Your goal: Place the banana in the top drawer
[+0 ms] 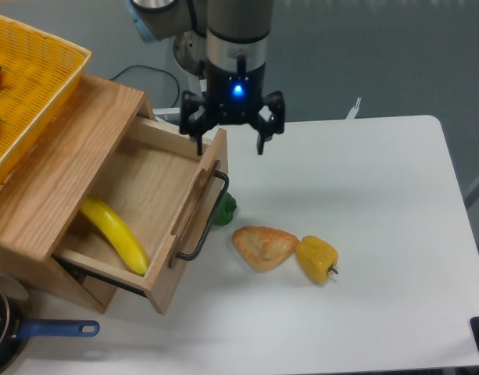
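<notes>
Yellow banana [116, 235] lies diagonally inside the top drawer [149, 205], down-left of the empty, spread-fingered gripper [230, 144].

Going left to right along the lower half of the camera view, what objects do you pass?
Blue-handled dark pan → long yellow banana lying in the open light-oak top drawer → small green vegetable → tan triangular pastry → squat yellow bell pepper.

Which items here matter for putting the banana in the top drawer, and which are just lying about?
Part of the job:
banana, lying inside the drawer
top drawer, pulled open
gripper, open and empty

Just lying about:
yellow bell pepper
pastry
green item by the handle
yellow basket
blue-handled pan
</notes>
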